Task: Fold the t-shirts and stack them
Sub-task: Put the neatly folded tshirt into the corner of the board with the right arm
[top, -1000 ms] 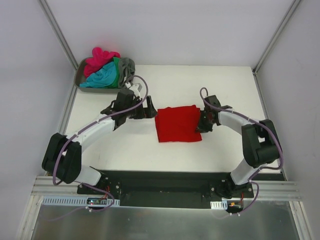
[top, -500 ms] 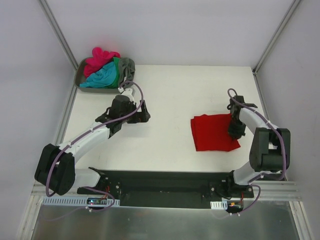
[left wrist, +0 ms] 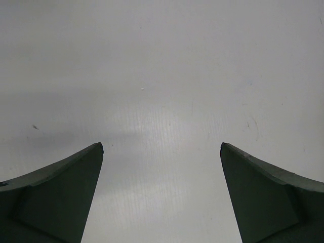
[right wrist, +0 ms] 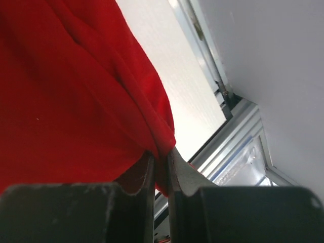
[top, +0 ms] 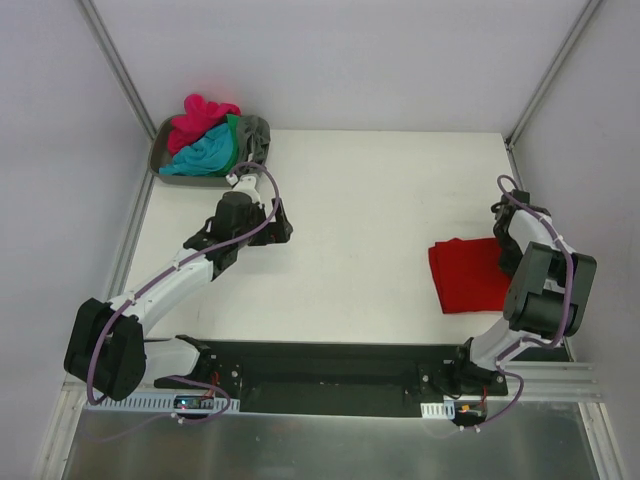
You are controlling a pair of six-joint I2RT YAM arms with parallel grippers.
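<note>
The left gripper (left wrist: 162,152) free, the right gripper (right wrist: 161,158) holding the red t-shirt (top: 468,278)
In the far left corner the grey tray (top: 156,158) holds the pink, teal, green and grey t-shirts (top: 205,140); the left jaws are wide apart over the table (top: 380,190); the red t-shirt lies near the right edge, its border clamped between the right jaws

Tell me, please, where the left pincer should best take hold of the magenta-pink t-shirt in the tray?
Probably its bunched upper hump, from straight above: the magenta-pink t-shirt lies crumpled highest in the tray, rising over its rim, so raised folds are free there. The left pincer is open.
</note>
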